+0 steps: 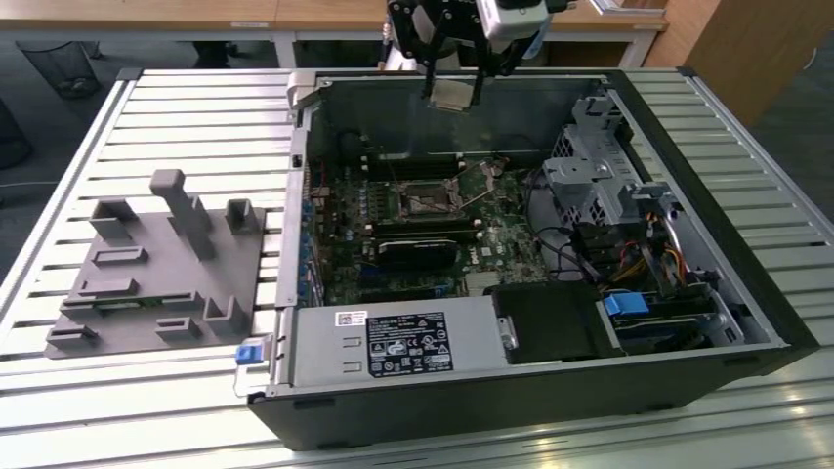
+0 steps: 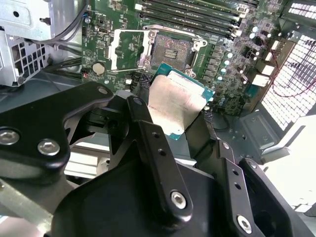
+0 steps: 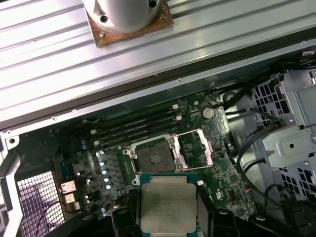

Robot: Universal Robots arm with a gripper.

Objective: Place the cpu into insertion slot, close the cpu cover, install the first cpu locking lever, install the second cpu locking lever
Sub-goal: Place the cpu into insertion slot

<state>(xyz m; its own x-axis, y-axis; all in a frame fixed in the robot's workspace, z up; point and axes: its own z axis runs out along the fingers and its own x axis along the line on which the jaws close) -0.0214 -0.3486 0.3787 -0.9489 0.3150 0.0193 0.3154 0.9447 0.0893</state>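
- In the exterior view, an open computer case (image 1: 749,293) lies on its side on a slatted table (image 1: 170,107). It holds a green motherboard (image 1: 352,244), drive cages on the exterior view's right, and a power supply (image 1: 391,344) along the near wall.
- The power supply carries a printed label.
- The gripper (image 1: 454,90) hangs over the case's far edge with its jaws pinching the cpu (image 1: 452,96). The insertion slot (image 1: 427,203) lies well below it, mid-board.
- A grey fixture block (image 1: 156,264) rests on the table at the exterior view's left, outside the case.
- In the second wrist view, black fingers (image 2: 139,111) clamp the cpu (image 2: 175,101) by opposite edges, metal top showing. It is well apart from the insertion slot (image 2: 173,49), whose dark contact field lies exposed. The cpu cover (image 2: 126,49) is swung open beside the slot.
- In the first wrist view, the cpu (image 3: 168,202) bears faint print on its lid. The insertion slot (image 3: 152,159) is uncovered, and the cpu cover (image 3: 195,149) is folded back just beside it.
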